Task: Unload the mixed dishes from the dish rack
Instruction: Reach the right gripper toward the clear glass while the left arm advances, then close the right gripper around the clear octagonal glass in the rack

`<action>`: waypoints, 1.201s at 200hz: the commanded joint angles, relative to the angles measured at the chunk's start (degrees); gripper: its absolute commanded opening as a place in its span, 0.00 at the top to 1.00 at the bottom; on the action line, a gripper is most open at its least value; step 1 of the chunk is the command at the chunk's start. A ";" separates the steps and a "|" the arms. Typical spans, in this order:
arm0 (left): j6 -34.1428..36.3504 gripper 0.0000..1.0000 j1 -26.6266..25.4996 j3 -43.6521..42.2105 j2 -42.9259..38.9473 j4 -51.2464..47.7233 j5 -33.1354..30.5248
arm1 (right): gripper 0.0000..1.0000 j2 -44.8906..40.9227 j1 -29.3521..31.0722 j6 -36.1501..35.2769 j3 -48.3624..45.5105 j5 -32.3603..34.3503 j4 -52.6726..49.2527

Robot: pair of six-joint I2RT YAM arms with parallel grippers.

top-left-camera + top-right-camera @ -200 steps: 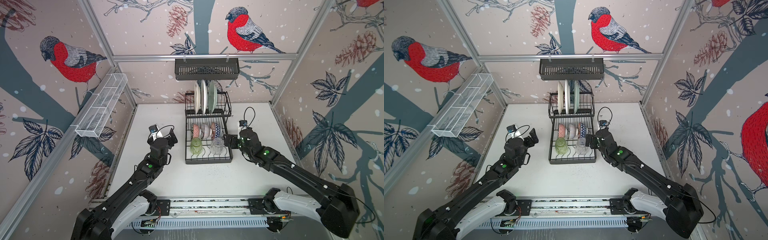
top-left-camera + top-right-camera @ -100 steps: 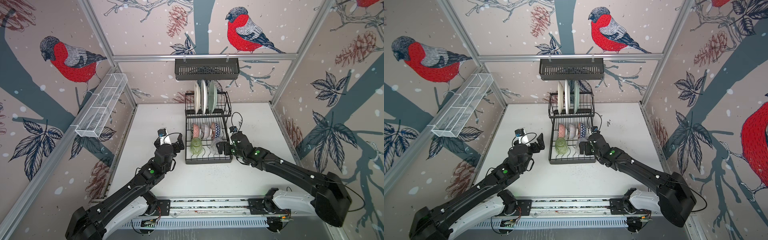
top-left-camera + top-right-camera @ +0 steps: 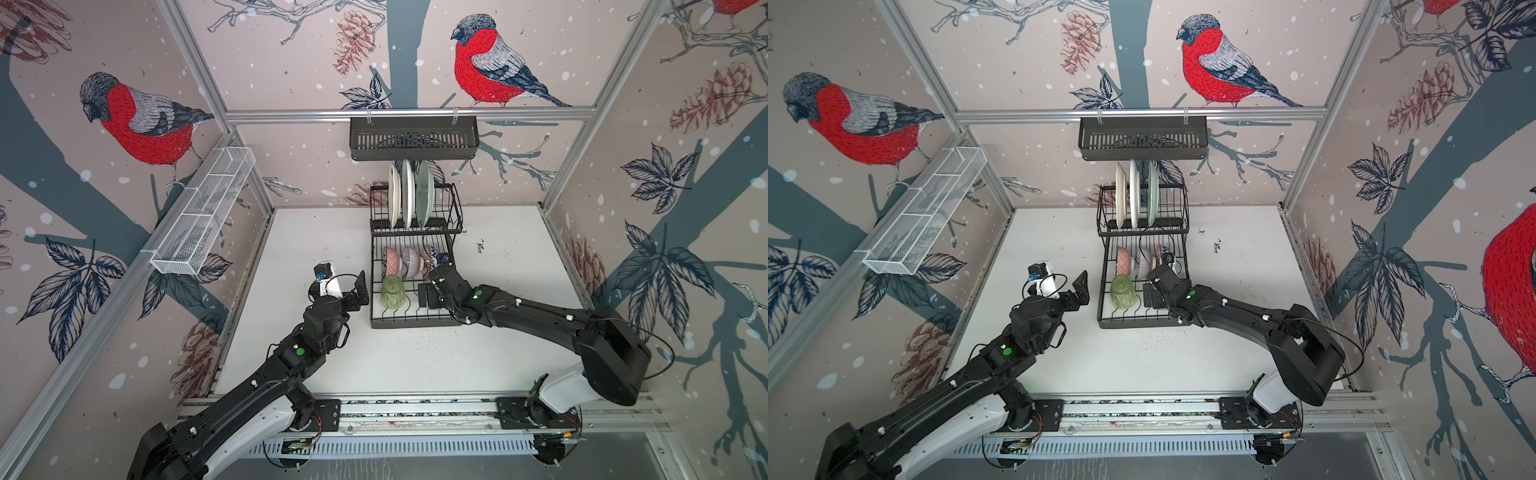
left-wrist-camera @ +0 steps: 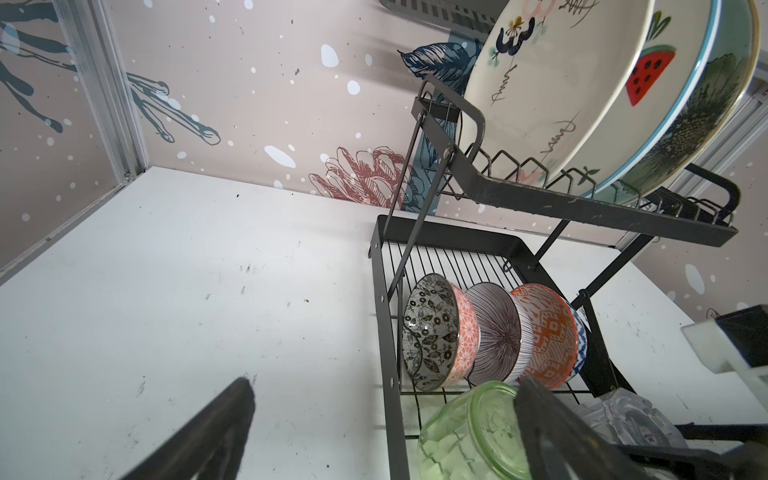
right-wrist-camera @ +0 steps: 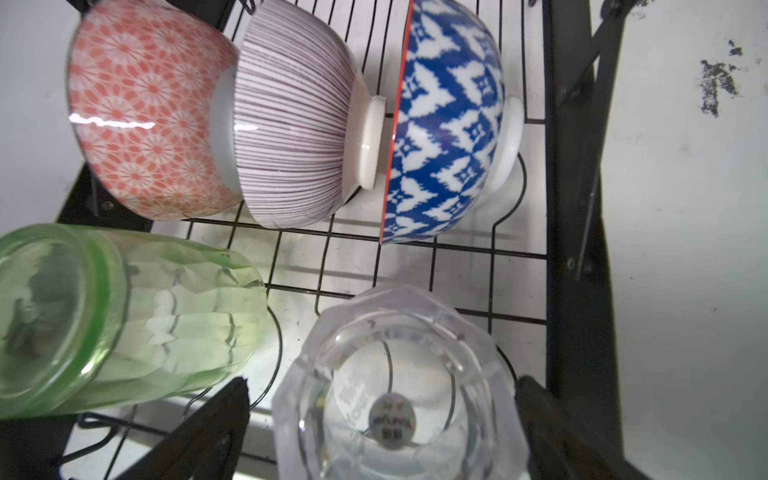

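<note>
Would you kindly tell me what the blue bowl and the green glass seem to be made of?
The blue bowl looks like glazed ceramic: glossy painted surface, plain white foot ring. The green glass is probably pressed glass: translucent, shiny, faceted walls.

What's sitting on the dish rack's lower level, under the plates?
Three patterned bowls stand on edge at the back, with a green glass and a clear glass in front. The open right gripper straddles the clear glass and mostly hides it in both top views; the wrist views show it.
</note>
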 commanded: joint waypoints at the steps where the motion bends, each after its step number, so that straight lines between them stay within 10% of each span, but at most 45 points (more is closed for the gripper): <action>1: 0.91 0.02 -0.11 -0.04 0.21 2.67 0.37 | 0.00 1.22 0.27 2.24 0.62 3.46 0.07; 240: -0.29 0.03 -0.11 0.21 0.74 2.03 1.72 | 0.30 -0.93 -2.25 9.22 -5.67 0.85 9.32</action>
